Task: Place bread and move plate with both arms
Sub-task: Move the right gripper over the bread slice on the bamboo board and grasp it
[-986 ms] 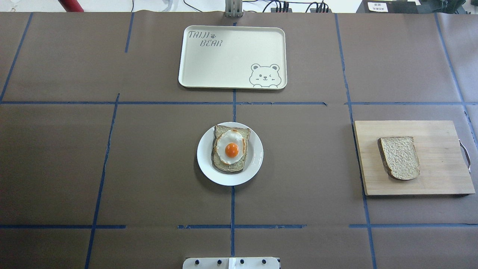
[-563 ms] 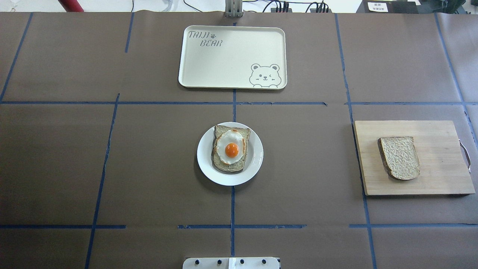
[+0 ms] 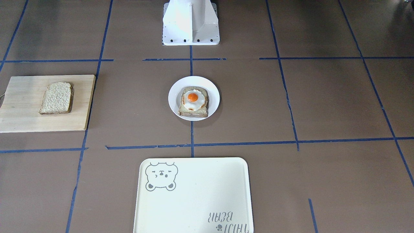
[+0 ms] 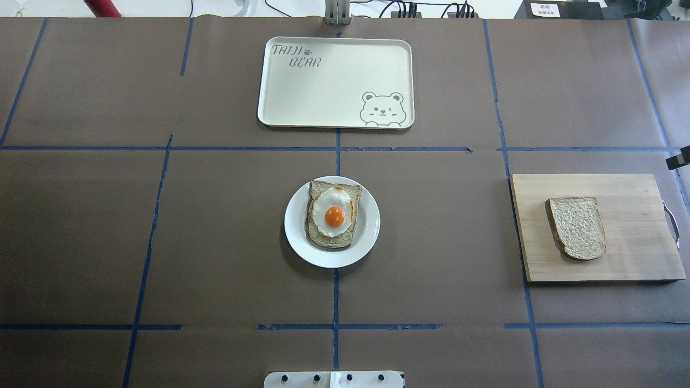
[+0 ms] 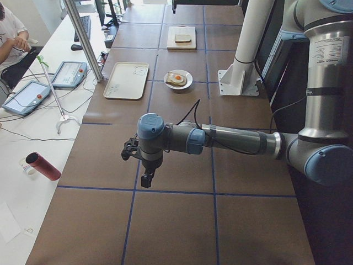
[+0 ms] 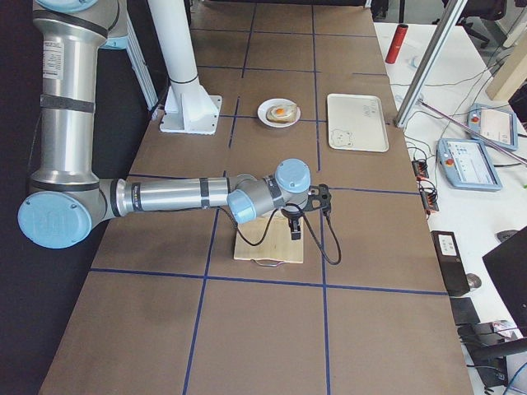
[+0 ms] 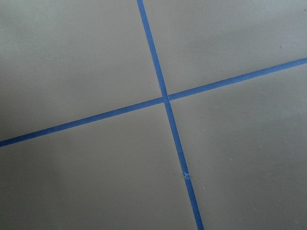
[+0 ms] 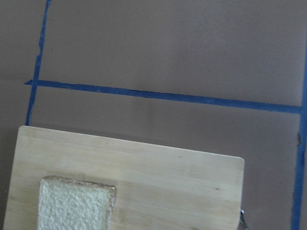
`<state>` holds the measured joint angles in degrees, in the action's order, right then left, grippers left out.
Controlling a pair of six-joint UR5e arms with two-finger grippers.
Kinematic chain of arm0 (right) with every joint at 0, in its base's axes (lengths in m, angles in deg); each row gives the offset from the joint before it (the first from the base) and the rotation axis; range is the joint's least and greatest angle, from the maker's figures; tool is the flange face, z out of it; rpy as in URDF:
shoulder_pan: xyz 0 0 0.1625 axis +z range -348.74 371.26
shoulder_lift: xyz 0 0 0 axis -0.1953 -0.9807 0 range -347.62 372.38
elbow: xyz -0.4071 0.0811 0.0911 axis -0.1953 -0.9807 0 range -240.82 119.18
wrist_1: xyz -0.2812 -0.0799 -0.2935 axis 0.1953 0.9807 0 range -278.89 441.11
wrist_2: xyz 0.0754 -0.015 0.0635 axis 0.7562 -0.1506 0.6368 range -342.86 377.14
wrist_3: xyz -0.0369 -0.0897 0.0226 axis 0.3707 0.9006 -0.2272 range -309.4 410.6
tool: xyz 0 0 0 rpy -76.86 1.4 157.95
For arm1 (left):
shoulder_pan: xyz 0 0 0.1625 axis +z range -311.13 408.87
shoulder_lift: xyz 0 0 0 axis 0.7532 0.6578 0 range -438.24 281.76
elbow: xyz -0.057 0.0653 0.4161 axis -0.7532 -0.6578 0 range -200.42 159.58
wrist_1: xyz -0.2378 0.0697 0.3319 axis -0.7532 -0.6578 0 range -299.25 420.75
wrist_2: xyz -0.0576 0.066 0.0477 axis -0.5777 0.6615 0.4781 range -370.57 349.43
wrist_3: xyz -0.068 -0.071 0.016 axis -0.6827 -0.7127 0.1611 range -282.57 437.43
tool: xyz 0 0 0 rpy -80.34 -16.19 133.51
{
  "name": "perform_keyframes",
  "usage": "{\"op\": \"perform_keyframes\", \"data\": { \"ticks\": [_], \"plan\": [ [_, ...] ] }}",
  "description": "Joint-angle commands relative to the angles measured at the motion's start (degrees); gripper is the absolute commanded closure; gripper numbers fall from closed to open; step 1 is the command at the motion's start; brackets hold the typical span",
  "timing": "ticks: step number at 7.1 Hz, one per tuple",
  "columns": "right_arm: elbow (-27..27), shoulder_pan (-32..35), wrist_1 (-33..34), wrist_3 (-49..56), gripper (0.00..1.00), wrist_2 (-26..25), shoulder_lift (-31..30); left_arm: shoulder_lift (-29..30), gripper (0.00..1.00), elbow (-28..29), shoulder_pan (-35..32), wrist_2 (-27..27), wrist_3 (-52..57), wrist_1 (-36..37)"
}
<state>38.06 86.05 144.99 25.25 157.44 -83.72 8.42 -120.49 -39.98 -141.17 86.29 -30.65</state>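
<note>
The bread (image 4: 577,227) lies flat on a wooden board (image 4: 636,253) at the table's right; it also shows in the front view (image 3: 56,98) and the right wrist view (image 8: 76,203). The white plate (image 4: 295,229) sits at the table's middle and carries a darker toast slice with a fried egg (image 4: 334,215). My right gripper (image 6: 295,233) hangs above the board's far side; I cannot tell if it is open. A black tip of it (image 4: 679,159) shows at the overhead view's right edge. My left gripper (image 5: 146,180) hangs over bare table far to the left; its state is unclear.
A cream tray with a bear drawing (image 4: 335,82) lies beyond the plate. The white pedestal base (image 3: 190,22) stands on the robot's side. The left wrist view shows only brown table cover with a blue tape cross (image 7: 166,99).
A black tip of the right arm's end has come into the overhead view at its right edge, above the board. Bread, plate and tray have not moved.
</note>
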Motion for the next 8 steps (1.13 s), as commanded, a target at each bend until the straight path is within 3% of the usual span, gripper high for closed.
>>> {"op": "perform_keyframes", "data": {
  "ticks": [1,2,4,8],
  "plan": [
    [-2.7,-9.8,-18.7,-20.5,0.01,-4.8,-0.1,0.0,0.0,-0.3,0.1,0.0,-0.1,0.0],
    [-3.3,-14.6,-23.9,-27.0,0.01,-8.5,-0.1,0.0,0.0,-0.3,0.1,0.0,-0.1,0.0],
    [-7.6,-17.6,-29.0,-28.5,0.07,-9.8,-0.1,0.0,0.0,-0.4,0.1,0.0,-0.1,-0.1],
    [-7.7,-19.5,-29.2,-28.5,0.21,-9.5,-1.7,-0.1,0.0,-0.6,0.0,0.0,0.0,-0.1]
  ]
}}
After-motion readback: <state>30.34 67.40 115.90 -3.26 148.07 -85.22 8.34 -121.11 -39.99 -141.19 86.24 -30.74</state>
